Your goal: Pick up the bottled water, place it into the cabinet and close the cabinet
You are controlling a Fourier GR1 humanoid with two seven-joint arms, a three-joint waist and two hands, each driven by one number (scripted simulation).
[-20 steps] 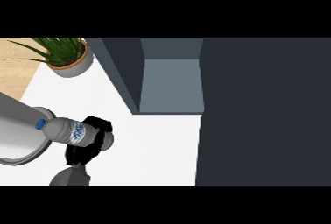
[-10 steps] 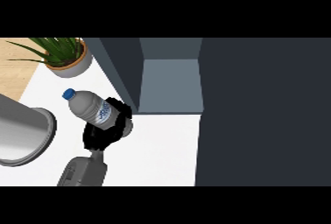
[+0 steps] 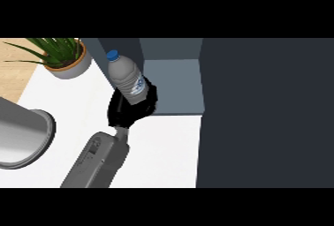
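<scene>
Bottled water (image 3: 128, 79) was the thing in hand, but the biggest shape in view was the dark cabinet door (image 3: 264, 112), swung open and filling the whole right side, with the cabinet (image 3: 175, 86) opening and its grey shelf floor beside it at the top centre. A large grey cylinder (image 3: 20, 137) sat at the left edge on the white counter (image 3: 163, 150), and a potted plant (image 3: 65, 55) stood at the upper left. One hand (image 3: 130, 108) showed, black fingers curled round the bottle's lower body, the blue cap tilted up and away, right at the cabinet's left front edge; which arm it belonged to could not be told. To place it well, the bottle probably needed shifting right to clear that left wall, then going in base first and upright. Open room lay between wall and door; the door's edge was the thing to mind
</scene>
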